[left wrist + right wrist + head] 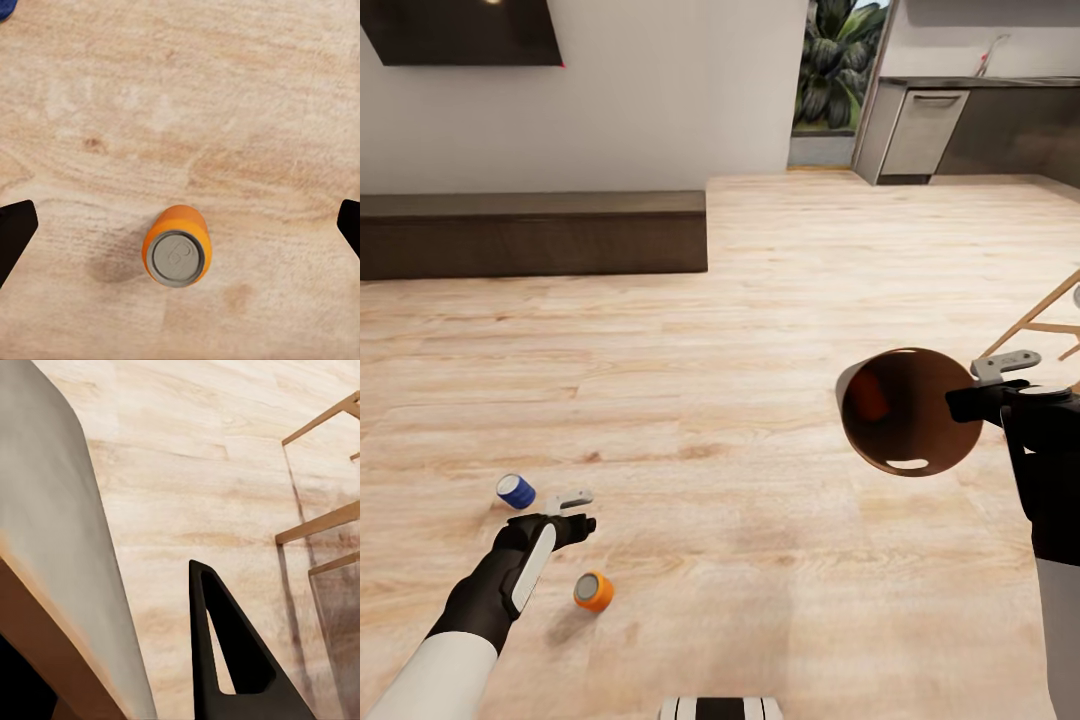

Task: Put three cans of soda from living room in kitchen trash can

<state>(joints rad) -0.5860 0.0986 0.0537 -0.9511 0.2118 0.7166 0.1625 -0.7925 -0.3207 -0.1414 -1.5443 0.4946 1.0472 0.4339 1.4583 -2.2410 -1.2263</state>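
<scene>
Two soda cans (593, 591) lie on the wooden floor (760, 300).

Floor (760, 330) pale matt wood grain; orange can (178, 245) smooth, dull grey metal top

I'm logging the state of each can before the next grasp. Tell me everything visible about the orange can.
The orange can is a small cylinder with an orange body and a flat grey-silver top with a faint tab mark. It looks undented and stands on the wooden floor, casting a soft shadow. It sits just beyond the left gripper, whose dark fingertips flank it wide apart in the left wrist view without touching. The blue can stands apart from it.
</scene>
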